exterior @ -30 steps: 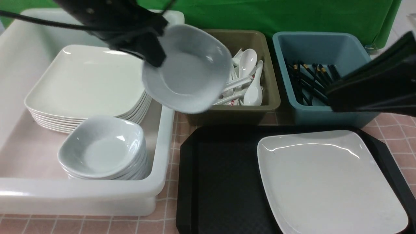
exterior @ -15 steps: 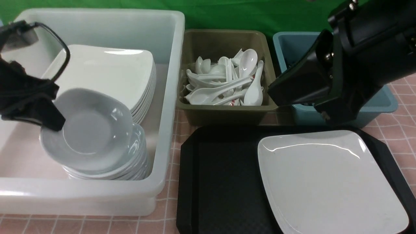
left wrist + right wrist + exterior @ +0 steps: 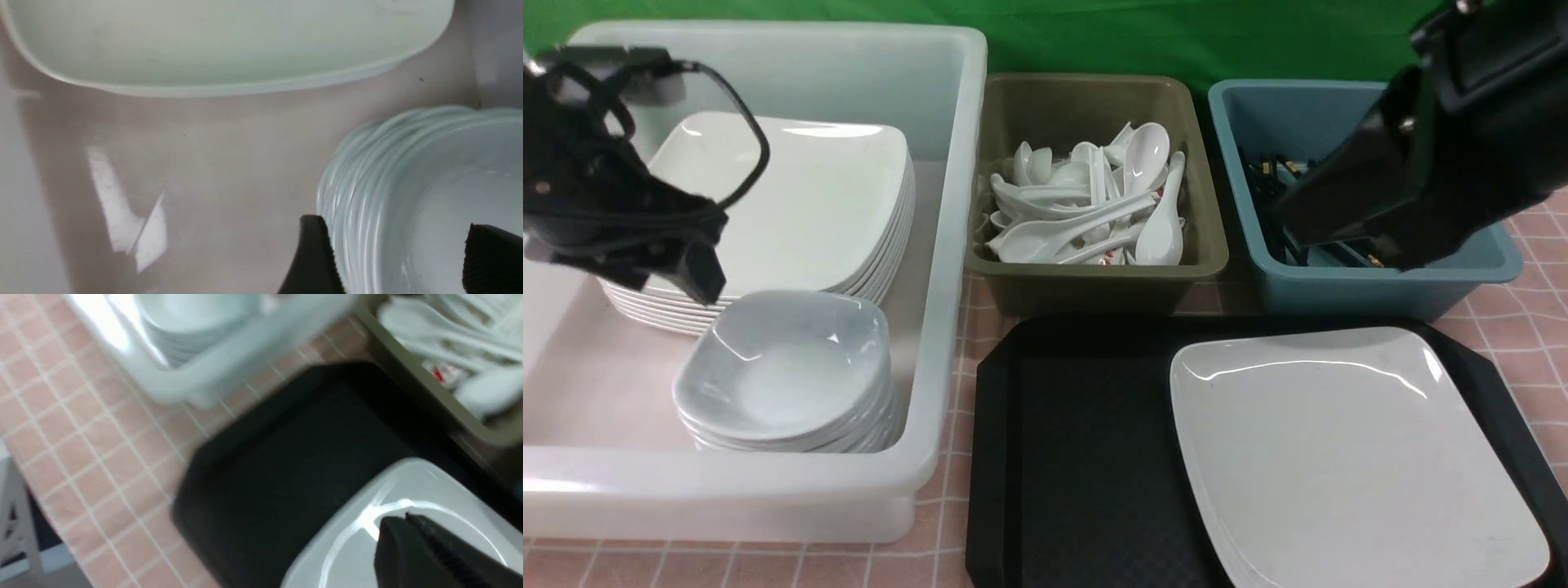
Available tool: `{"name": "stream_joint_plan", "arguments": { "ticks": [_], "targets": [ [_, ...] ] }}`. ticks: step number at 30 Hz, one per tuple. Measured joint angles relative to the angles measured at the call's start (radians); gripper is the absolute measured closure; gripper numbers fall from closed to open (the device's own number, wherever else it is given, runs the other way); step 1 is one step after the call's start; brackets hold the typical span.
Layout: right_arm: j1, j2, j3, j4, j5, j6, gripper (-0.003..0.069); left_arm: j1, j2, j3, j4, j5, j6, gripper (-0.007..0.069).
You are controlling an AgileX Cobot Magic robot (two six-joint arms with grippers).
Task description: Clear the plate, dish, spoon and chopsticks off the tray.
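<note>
The big translucent white plastic tub [image 3: 935, 327] fills the left of the table. It holds a stack of large white square plates [image 3: 800, 204] at the back and a stack of small dishes in front. To its right lies the big black rectangular tray [image 3: 1086, 457] with cut-off corners. Its left half is bare.

The large shallow glossy white square plate [image 3: 1339, 457] sits flat on the tray's right half and is the only tableware on it. Behind the tray stand an olive plastic bin [image 3: 1094, 286] and a blue plastic bin [image 3: 1339, 286].

The small glossy white squarish dish [image 3: 784, 367] rests level on top of the tub's dish stack. The left gripper [image 3: 398, 261] hangs at that stack's far-left corner. Its jaws are apart and clear of the dish's rim, above it.

The right gripper [image 3: 1298, 216] hovers over the plate with its jaws together, holding nothing.

The white Chinese-style soup spoons [image 3: 1086, 212] are heaped in the olive bin. The thin black chopsticks [image 3: 1270, 175] lie in the blue bin, partly hidden by the right arm.

The dish looks delivered, so the plate is what remains. The left arm should stay above the rim, because a sideways drag lower down could catch it and skew the stack.

For the plate, the right jaws must open first. The plate's left edge borders bare tray floor, which probably gives the lower finger the most room to slip under. The glaze looks slippery, so a deep, firm bite on the rim and a level carry seem wise.
</note>
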Motion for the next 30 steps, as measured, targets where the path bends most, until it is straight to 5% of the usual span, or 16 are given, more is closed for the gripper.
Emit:
{"name": "stream_joint_plan", "arguments": {
  "ticks": [3,9,14,20,30],
  "targets": [
    [-0.056,-0.023,0.0,-0.012,0.037,0.0,0.0628,-0.061,-0.011,-0.083,0.027,0.027,-0.058,0.0204],
    [-0.267,-0.113,0.037,-0.02,0.039,-0.003,0.0628,-0.377,0.02,-0.22,-0.139,-0.007,-0.09,0.0571],
    [-0.353,-0.207,0.161,-0.021,0.038,-0.002,0.0627,-0.625,0.214,-0.318,-0.164,-0.043,-0.149,0.0626],
    [-0.358,-0.284,0.275,-0.007,0.035,-0.002,0.0627,-0.728,0.451,-0.431,-0.116,-0.092,-0.204,0.0553],
    [-0.358,-0.342,0.314,0.002,0.034,-0.002,0.0627,-0.737,0.732,-0.543,0.052,-0.25,-0.372,0.0137]
  ]
}}
